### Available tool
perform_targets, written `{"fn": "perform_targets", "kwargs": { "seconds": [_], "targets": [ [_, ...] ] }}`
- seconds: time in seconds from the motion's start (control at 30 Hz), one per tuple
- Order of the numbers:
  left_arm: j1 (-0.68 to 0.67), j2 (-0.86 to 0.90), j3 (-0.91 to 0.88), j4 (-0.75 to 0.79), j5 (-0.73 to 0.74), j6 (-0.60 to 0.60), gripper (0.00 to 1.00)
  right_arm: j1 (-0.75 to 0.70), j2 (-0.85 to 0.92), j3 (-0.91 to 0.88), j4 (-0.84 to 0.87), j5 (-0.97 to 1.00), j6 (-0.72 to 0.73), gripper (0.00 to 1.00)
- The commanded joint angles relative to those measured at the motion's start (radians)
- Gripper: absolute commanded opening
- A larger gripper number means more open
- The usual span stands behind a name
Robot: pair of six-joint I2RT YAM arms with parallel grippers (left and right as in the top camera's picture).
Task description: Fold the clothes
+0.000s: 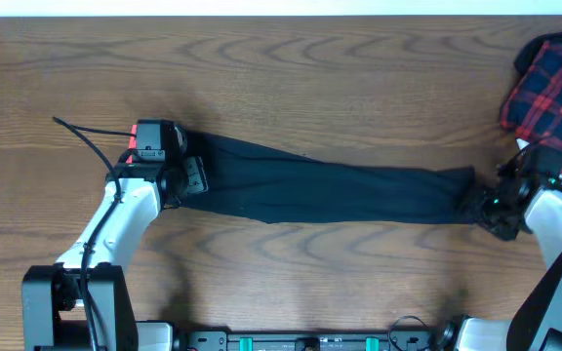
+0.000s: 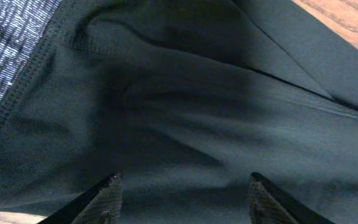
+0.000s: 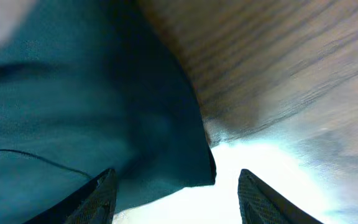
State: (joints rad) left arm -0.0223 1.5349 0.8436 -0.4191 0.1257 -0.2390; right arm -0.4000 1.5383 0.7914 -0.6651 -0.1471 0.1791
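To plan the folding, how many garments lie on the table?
2: long black soft-fabric trousers stretched across the middle, red-and-black plaid garment at the far right corner; others may be hidden.

The counter (image 1: 310,78) is brown wood with a strong wavy grain running lengthwise, and it fills nearly the whole overhead view. Along its far edge runs a narrow pale strip (image 1: 261,7); what it belongs to cannot be told. At the far right corner a red-and-black plaid garment (image 1: 554,88) lies folded flat on the counter, with a darker fold at its top, and it runs off the right edge of the view. The left wrist view catches a small wedge of the wood in its upper right corner. In the right wrist view the grain crosses at a slant, washed to a bright glare lower down.
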Motion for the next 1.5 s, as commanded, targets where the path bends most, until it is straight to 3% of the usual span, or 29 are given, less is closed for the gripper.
{"fn": "perform_targets", "kwargs": {
  "seconds": [0.0, 0.17, 0.4, 0.77, 0.87, 1.3, 1.47],
  "targets": [
    [-0.001, 0.003, -0.007, -0.002, 0.008, -0.009, 0.65, -0.010, 0.006, -0.060, 0.055, -0.023, 0.018, 0.62],
    [-0.001, 0.003, -0.007, -0.002, 0.008, -0.009, 0.65, -0.014, 0.006, -0.111, 0.108, -0.042, 0.037, 0.61],
    [-0.001, 0.003, -0.007, -0.002, 0.009, -0.009, 0.65, -0.014, 0.006, -0.193, 0.196, -0.047, 0.110, 0.49],
    [-0.001, 0.003, -0.007, -0.003, 0.009, -0.009, 0.66, -0.014, 0.006, -0.208, 0.230, -0.102, 0.135, 0.18],
    [-0.001, 0.003, -0.007, -0.003, 0.009, -0.009, 0.65, -0.014, 0.006, -0.208, 0.254, -0.119, 0.135, 0.02],
    [-0.001, 0.003, -0.007, -0.007, 0.009, -0.009, 0.66, -0.014, 0.002, -0.206, 0.472, -0.326, 0.082, 0.01],
    [-0.001, 0.003, -0.007, -0.007, 0.010, -0.009, 0.66, -0.035, -0.039, -0.185, 0.470, -0.336, 0.071, 0.01]
  ]
}}
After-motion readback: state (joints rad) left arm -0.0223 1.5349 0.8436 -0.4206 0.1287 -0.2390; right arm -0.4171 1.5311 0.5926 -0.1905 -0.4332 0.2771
